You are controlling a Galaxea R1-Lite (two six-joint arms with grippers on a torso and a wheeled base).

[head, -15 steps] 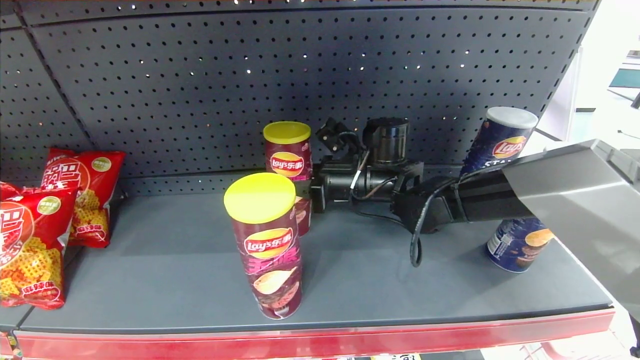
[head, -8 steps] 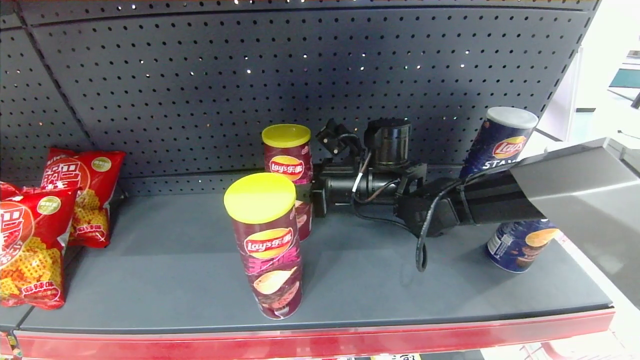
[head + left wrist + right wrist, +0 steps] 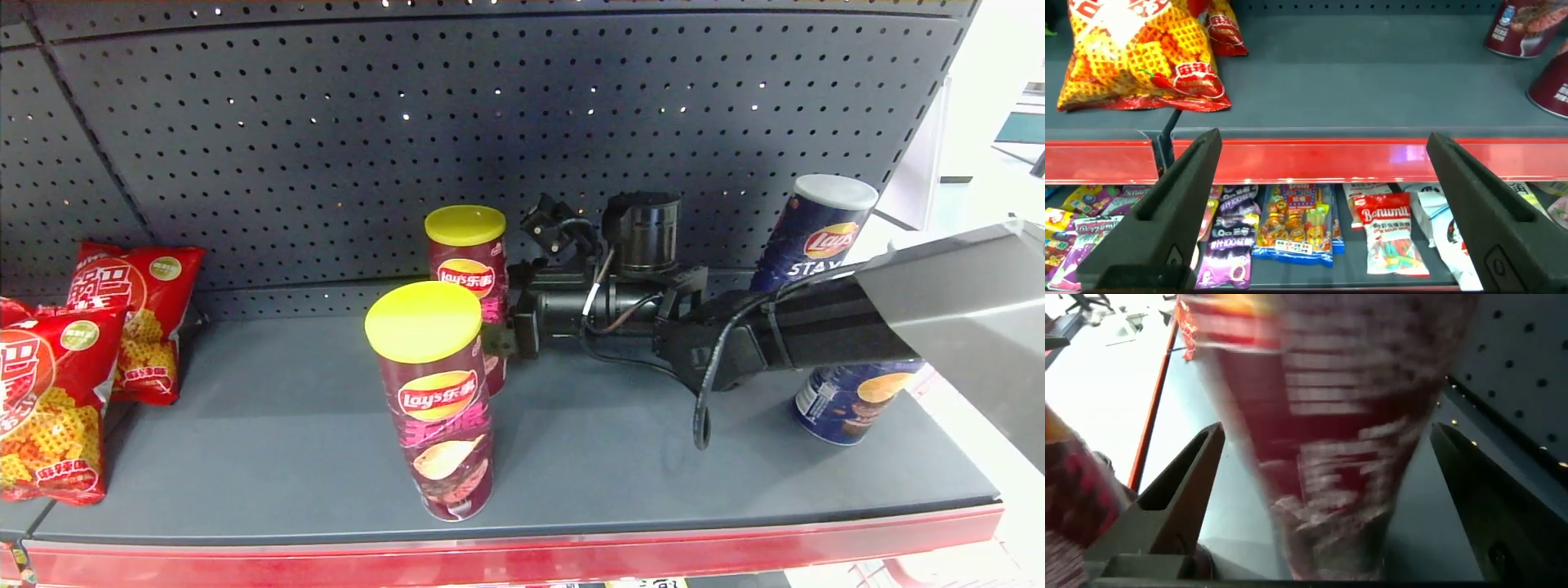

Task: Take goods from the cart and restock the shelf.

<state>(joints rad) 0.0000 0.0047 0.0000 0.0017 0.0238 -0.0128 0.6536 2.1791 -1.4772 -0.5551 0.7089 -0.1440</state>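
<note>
Two maroon chips cans with yellow lids stand on the grey shelf (image 3: 269,433): a front can (image 3: 437,400) and a rear can (image 3: 468,261) near the pegboard. My right gripper (image 3: 500,339) reaches in from the right at the rear can's lower half. In the right wrist view the gripper (image 3: 1327,502) is open, and the rear can (image 3: 1347,441) stands between its fingers with a gap on each side. My left gripper (image 3: 1323,204) is open and holds nothing, in front of the shelf's red front edge (image 3: 1306,159).
A blue chips can (image 3: 816,229) stands at the shelf's right end, partly behind my right arm. Red snack bags (image 3: 49,392) lie at the left. Bagged sweets (image 3: 1298,233) fill the lower shelf. Bare shelf lies between the bags and the cans.
My right arm has drawn back a little to the right. The rear maroon can has stayed on the shelf, shifted only slightly.
</note>
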